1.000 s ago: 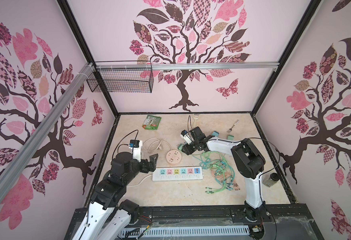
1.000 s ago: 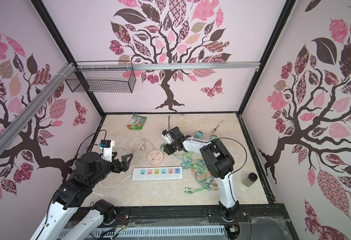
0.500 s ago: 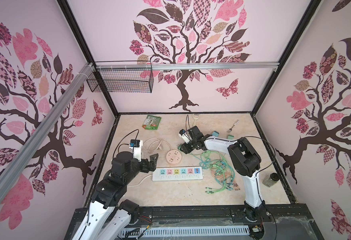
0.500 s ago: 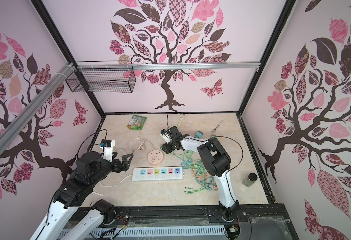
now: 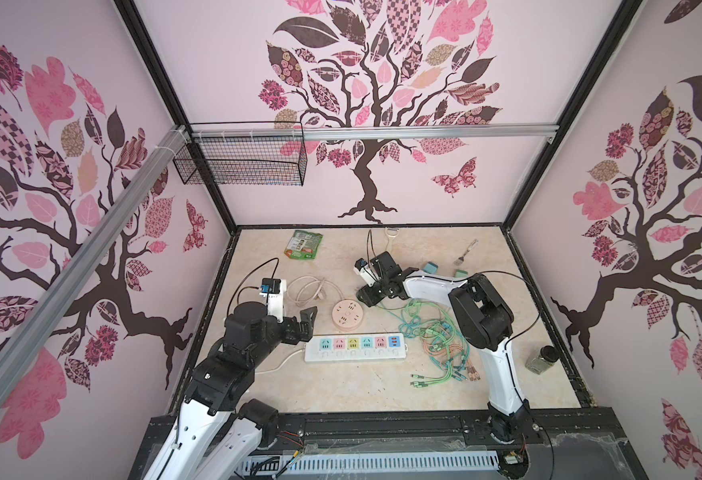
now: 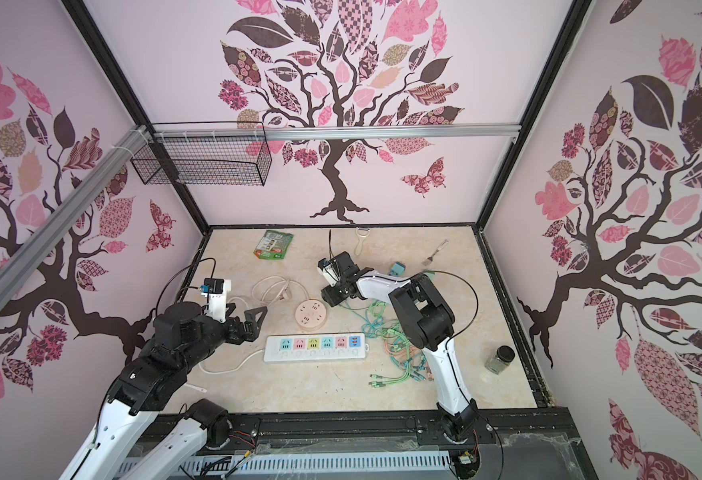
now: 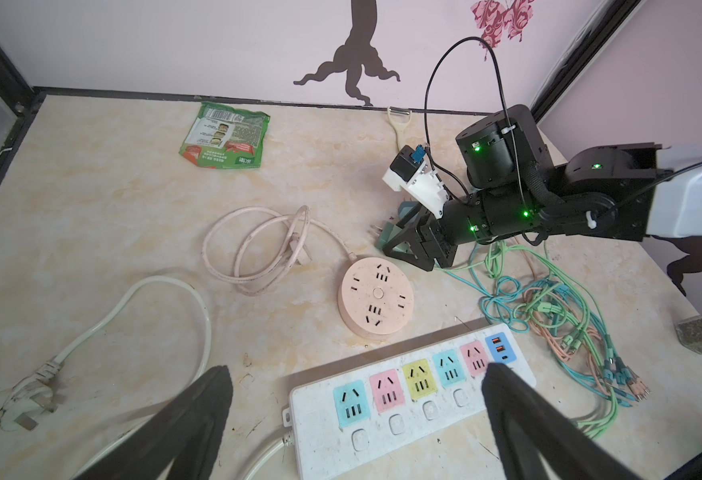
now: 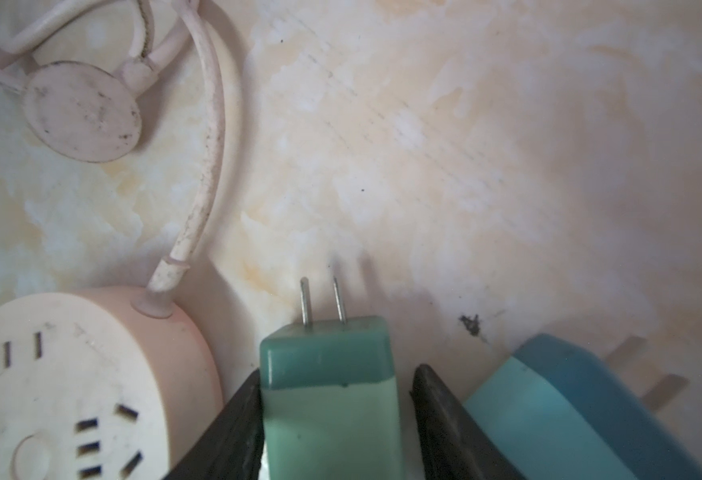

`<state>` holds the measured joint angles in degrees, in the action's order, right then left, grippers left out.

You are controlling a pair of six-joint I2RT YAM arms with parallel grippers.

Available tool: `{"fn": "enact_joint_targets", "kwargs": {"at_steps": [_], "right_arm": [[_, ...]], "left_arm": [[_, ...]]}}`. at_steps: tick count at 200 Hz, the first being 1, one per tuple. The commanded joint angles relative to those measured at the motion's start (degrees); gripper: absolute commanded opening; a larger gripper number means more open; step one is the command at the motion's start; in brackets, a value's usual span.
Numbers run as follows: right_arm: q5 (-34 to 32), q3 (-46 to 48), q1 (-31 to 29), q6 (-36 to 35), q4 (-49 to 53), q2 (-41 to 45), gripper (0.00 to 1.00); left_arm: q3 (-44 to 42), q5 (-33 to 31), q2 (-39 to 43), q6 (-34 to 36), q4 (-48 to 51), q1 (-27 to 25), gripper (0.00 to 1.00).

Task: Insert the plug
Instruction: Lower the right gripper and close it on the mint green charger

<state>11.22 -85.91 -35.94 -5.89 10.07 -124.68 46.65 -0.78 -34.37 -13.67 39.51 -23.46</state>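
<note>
1. Right wrist view: the plug (image 8: 324, 353) sits between the two black fingers of the right gripper (image 8: 337, 374), with its prongs pointing away from the gripper. One finger (image 8: 243, 411) touches the plug's side. A thin gap shows at the other finger, so I cannot tell whether the plug is clamped.
2. The round socket (image 8: 70, 395) is just beside the plug on one side. A blue plug (image 8: 569, 399) lies just beyond the far finger on the other side. The plug is low over the table (image 8: 465, 166); I cannot tell whether it rests on it.
3. In both top views the right gripper (image 5: 368, 296) reaches to mid-table, just behind the round socket (image 6: 310, 316). The strip (image 5: 355, 348) lies nearer the front, apart from the plug.
4. The left gripper (image 7: 355, 370) is spread wide and holds nothing. It hovers over the strip's cord end.
5. Writing: a green packet (image 7: 224, 139) near the back wall carries print too small to read. The strip's outlets have blue, pink and yellow faces.
6. Look: the plug is a blocky two-tone adapter. It has a dark teal cap at the prong end, a pale mint body and two thin, straight metal prongs.
</note>
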Motion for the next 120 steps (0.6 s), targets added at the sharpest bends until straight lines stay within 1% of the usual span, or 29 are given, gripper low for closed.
{"fn": "enact_joint_targets", "kwargs": {"at_steps": [1,32,58,77,95,120], "right_arm": [[-2.1,-1.5,-0.4,-0.5,2.8,-3.2,0.57],[-4.2,-0.5,-0.4,-0.4,2.8,-2.2,0.48],[-8.9,1.0,-0.3,0.3,1.9,-0.6,0.4],[-10.8,1.6,-0.2,0.4,1.8,0.7,0.35],[-10.4,2.5,-0.3,-0.1,1.6,2.8,0.29],[-7.9,6.6,-0.3,-0.4,-1.7,9.0,0.28]], "left_arm": [[-1.3,0.3,0.3,-0.1,-0.9,-0.1,0.98],[-1.4,0.3,0.2,-0.4,-1.0,-0.1,0.98],[-1.4,0.8,0.3,-1.0,-1.3,0.0,0.98],[-1.2,1.3,0.5,-1.6,-1.4,-0.1,0.98],[-0.8,1.3,0.8,-2.1,-1.3,-0.1,0.98],[-0.3,0.8,0.6,-3.3,-0.9,0.0,0.98]]}}
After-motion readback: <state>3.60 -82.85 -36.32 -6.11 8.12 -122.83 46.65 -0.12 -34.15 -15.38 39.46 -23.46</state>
